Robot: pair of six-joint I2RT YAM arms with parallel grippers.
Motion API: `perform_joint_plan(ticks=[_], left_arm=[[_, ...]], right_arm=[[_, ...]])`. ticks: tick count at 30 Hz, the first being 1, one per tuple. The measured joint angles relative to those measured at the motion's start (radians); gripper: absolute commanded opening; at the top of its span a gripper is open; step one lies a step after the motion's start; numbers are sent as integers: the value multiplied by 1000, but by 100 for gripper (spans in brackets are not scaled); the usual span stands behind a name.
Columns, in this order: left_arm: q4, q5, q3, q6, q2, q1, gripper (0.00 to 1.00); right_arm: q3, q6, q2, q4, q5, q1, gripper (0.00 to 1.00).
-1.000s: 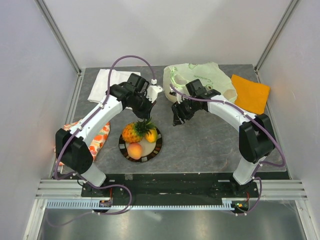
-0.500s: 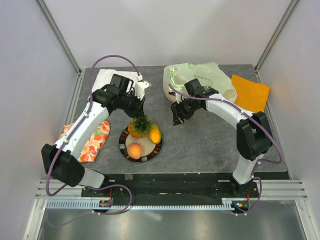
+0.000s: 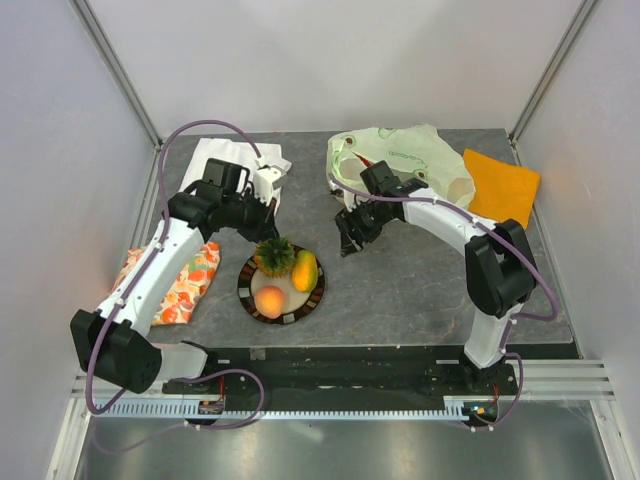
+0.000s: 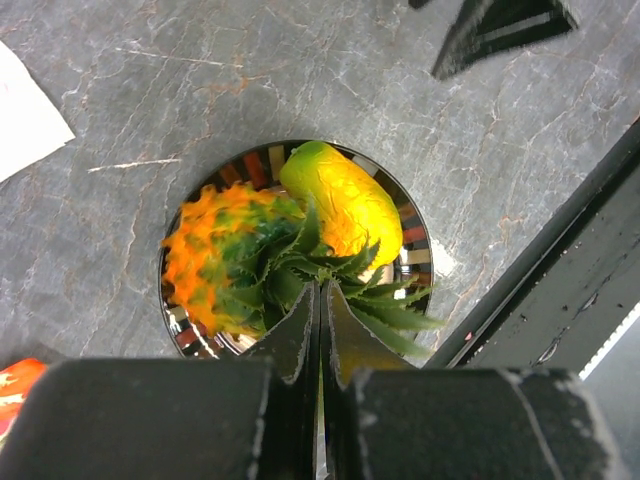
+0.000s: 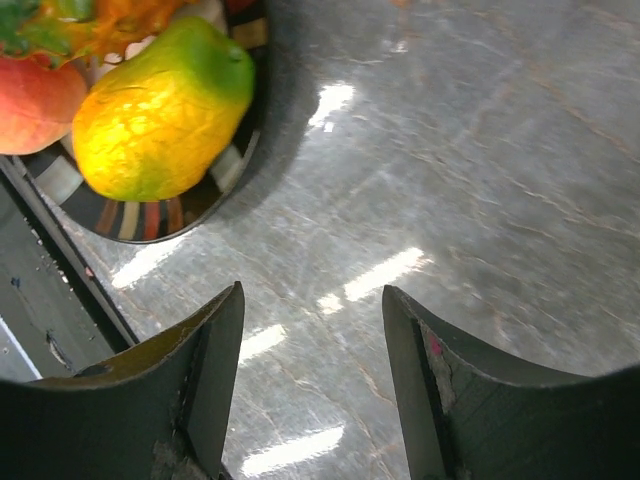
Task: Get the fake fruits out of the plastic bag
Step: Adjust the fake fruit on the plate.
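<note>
The left pincer (image 4: 320,310) has its fingers pressed together on nothing and hangs just over the green crown of the orange plastic toy pineapple (image 4: 215,255). The pineapple stands on a dark round plate with a striped rim (image 4: 410,235). Right beyond those fingertips lies the yellow-orange toy mango (image 4: 345,195), and the orange-pink toy peach (image 3: 268,299) sits on the nearer side of the plate.

The right pincer (image 5: 312,300) has its fingers spread and empty over the bare grey stone-patterned table (image 5: 480,150). The plate is ahead of it, off its left finger. The thin, crinkly, pale-green plastic bag (image 3: 400,160) lies behind it, on the side away from the plate. Only a bit of red can be seen of what the bag holds.

- **Upsetting the plate:** the nearest danger is probably the closed left fingers. A small dip or sideways sweep could tip the upright pineapple and push the mango over the rim.
- **Catching the bag:** the right pincer has to turn back to the bag. Nothing pins the film down, so the fingers could close on plastic along with a fruit and drag the whole bag.
- **Losing a fruit:** a glossy, rounded fruit gripped off-centre could squirt free.
- **Arms colliding:** both arms are close to the plate, so a carry across may bring them together.
</note>
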Motion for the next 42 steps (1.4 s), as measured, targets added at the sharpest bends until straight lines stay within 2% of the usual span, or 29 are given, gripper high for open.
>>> perform_joint_plan(ticks=[8, 17, 42], left_arm=[[-6, 0, -1, -10, -11, 31, 2], [-56, 61, -3, -10, -16, 37, 2], [-103, 56, -3, 13, -35, 71, 2]], right_arm=[[13, 0, 26, -4, -27, 77, 65], [30, 0, 47, -4, -38, 81, 65], [56, -7, 84, -5, -54, 153, 64]])
